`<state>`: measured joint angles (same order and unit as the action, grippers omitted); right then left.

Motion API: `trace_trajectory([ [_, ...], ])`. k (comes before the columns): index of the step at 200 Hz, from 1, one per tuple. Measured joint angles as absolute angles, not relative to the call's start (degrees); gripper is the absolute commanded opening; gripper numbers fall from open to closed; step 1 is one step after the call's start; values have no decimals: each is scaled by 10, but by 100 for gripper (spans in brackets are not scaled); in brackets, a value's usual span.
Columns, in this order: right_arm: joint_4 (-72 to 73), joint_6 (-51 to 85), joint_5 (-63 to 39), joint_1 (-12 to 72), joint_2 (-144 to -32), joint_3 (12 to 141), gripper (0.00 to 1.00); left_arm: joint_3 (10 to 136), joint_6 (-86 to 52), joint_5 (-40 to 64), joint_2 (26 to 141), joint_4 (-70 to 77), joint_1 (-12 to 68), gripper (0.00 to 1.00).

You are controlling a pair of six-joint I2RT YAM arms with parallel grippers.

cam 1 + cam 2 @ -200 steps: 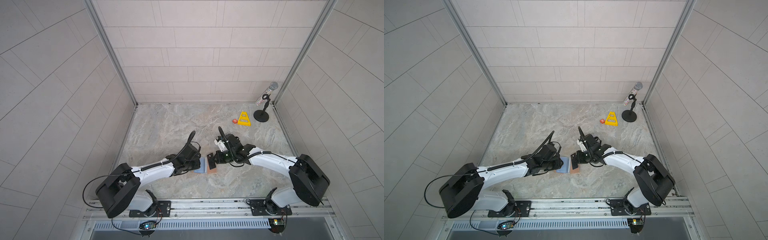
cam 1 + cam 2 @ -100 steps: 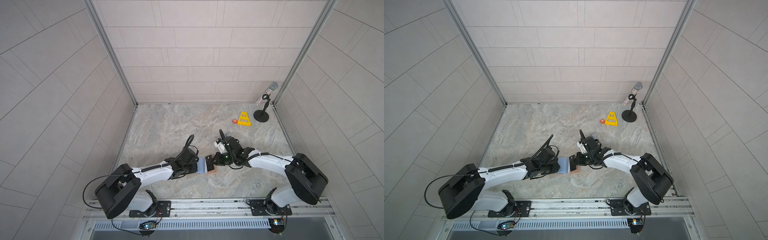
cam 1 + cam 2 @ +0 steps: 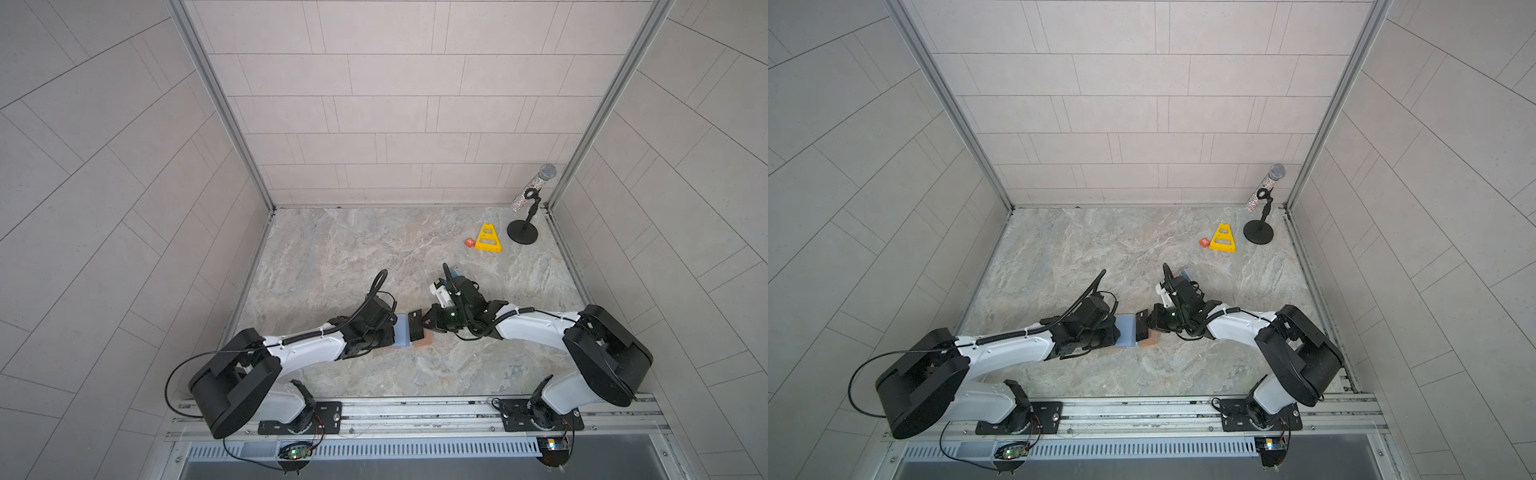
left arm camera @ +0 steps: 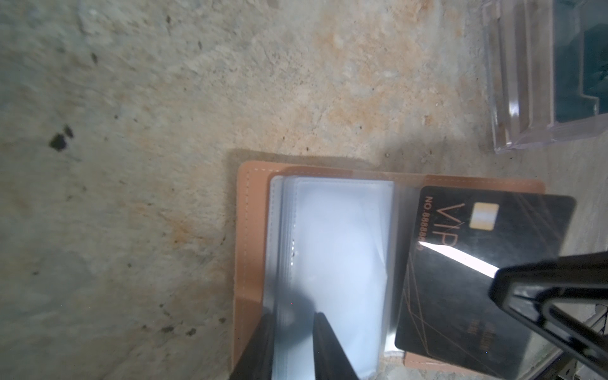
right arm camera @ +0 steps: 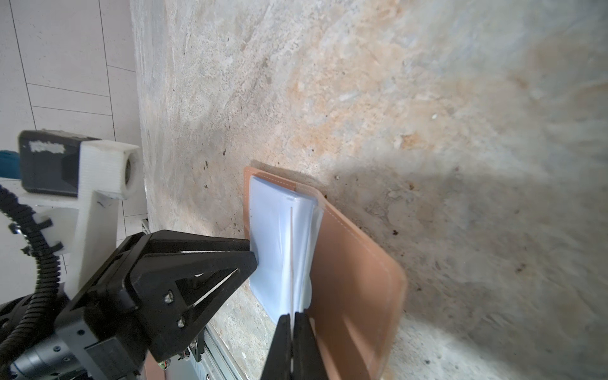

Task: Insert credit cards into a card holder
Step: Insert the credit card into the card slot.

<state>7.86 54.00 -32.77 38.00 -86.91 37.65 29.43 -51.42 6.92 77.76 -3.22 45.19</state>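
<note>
Left end effector (image 4: 292, 320) has eased back, nipping the card holder's (image 4: 250, 230) floppy sleeves (image 4: 339, 246); right end effector (image 5: 292, 317) pinches the stiff-looking, slick dark card (image 4: 477, 279) by its edge (sensibly).

Top views look down; close wrist views share card holder (image 4: 250, 230) (image 5: 355, 279).

Card holder (image 4: 250, 230): tan-pink leather, pale stitch line along the edge; sleeves (image 4: 342, 250) clear, reading milky blue-white; credit card (image 4: 454, 312): near-black, gold "VIP" lettering, gold chip, thin gold lines; stacked cards (image 4: 585, 82) teal; tabletop (image 4: 131, 98): grey-beige marbling, rust blotches, dark specks; triangle (image 3: 488, 239) yellow; block (image 3: 469, 242) orange-red.
</note>
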Motion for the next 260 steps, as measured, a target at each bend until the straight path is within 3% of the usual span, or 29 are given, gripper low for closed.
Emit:
trace_trajectory([
  [260, 184, 612, -344, 387, -901, 334, 0, 292, -514, 65, 777, -28, 452, 27],
])
